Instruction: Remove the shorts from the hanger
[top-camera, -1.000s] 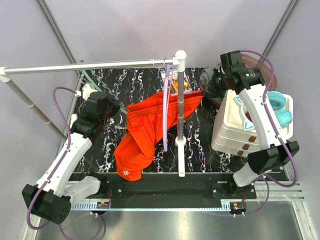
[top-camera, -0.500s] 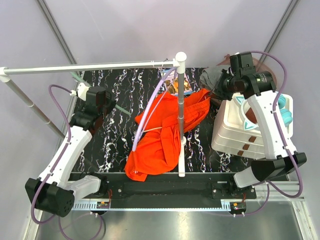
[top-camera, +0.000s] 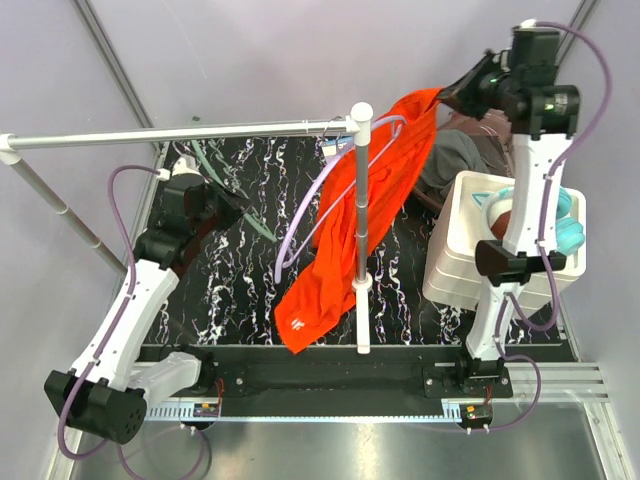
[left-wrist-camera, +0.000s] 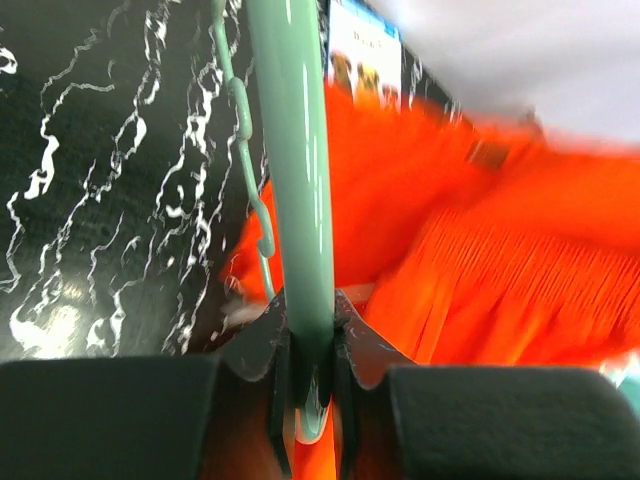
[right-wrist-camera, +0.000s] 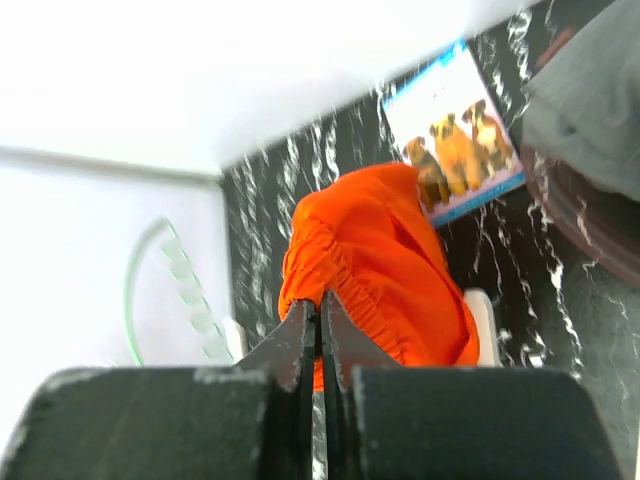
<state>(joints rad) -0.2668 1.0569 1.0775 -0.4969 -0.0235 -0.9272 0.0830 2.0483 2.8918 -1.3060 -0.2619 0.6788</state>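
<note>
Above the black marbled table (top-camera: 232, 300), the right gripper (right-wrist-camera: 320, 312) pinches the waistband of the orange shorts (top-camera: 345, 250) aloft, while the left gripper (left-wrist-camera: 312, 345) clamps a green hanger (left-wrist-camera: 295, 170).

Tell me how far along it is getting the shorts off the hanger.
Done: the grey shorts lie off any hanger beside the white bin. In hand: the right gripper is shut on the orange shorts' waistband, raised high, while the left gripper clamps a green hanger. Left: nothing to take off; the orange fabric is already off the lavender hanger.
</note>
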